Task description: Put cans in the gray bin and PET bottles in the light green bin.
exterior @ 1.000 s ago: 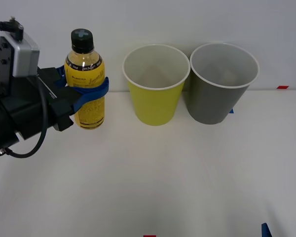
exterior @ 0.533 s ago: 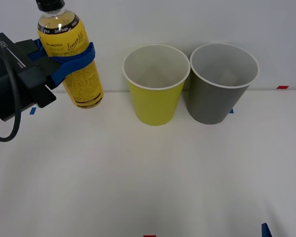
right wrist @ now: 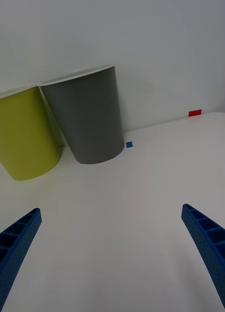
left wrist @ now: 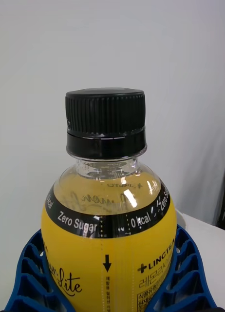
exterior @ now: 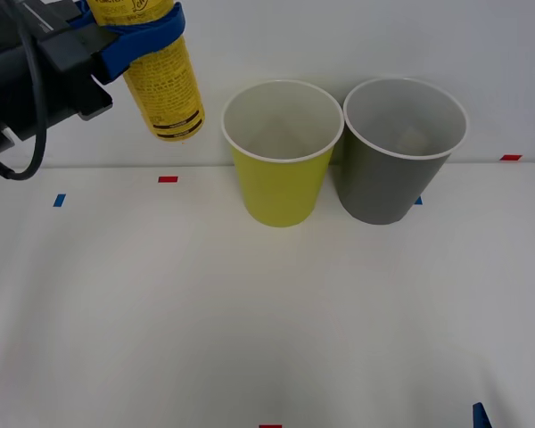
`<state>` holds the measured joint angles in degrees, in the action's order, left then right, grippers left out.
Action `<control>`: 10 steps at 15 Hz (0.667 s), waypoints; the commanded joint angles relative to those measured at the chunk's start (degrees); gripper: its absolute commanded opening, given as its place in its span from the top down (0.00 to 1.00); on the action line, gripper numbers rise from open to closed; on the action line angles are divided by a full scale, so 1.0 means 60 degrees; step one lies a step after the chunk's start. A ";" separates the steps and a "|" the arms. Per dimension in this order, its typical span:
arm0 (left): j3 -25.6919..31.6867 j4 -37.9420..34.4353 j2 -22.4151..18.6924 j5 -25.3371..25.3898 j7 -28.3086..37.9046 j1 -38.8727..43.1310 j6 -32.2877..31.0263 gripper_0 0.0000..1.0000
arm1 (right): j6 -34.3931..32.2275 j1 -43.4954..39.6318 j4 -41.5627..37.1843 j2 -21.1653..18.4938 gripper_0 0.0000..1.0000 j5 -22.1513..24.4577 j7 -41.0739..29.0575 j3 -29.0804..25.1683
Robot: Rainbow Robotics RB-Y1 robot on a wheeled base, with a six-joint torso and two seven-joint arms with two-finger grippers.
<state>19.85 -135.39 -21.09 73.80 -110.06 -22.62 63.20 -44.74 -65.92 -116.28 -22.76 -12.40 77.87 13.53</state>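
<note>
The small PET bottle [exterior: 165,85] with yellow contents, a yellow label with dark text and a black screw cap [left wrist: 105,121] hangs in the air at about ten o'clock in the front view, clear of the white table [exterior: 267,321] and tilted, its base swung toward the bins and its top cut off by the upper edge. The left gripper [exterior: 141,34], blue and ribbed, is clamped around the bottle's body; in the left wrist view its curved fingers [left wrist: 29,273] hug both sides of the label below the black "Zero Sugar" band.

At about one o'clock from the table's centre stands the round, tapered yellow-green plastic bin [exterior: 282,153] with a white rim and white inside, upright, near the bottle's base but apart from it. Just beside it, further toward two o'clock, stands the round, tapered dark gray plastic bin [exterior: 399,150] with a pale rim, upright; their rims nearly touch.

The right gripper [right wrist: 112,253] is held wide open above the table, its two blue fingers [right wrist: 15,246] spread, with both bins ahead of it.

Small red tape marks [exterior: 168,179] and blue tape marks [exterior: 60,200] lie on the table.
</note>
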 commanded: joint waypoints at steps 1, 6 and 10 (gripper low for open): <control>-0.0305 0.0401 0.0029 -0.0552 0.0136 -0.0712 0.0232 1.00 | 0.0000 0.0000 0.0000 0.0000 0.00 0.0001 0.0000 0.0000; -0.1184 0.0738 0.0175 -0.2090 0.1601 -0.1840 0.0262 1.00 | 0.0000 0.0000 0.0000 0.0000 0.00 0.0001 0.0000 0.0000; -0.1711 0.2130 0.0322 -0.2457 0.1703 -0.2909 0.0232 1.00 | 0.0000 0.0000 0.0000 0.0000 0.00 0.0001 0.0000 0.0000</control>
<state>10.39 -125.00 -19.58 59.34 -99.35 -38.40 64.72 -44.74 -65.92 -116.28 -22.76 -12.39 77.87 13.53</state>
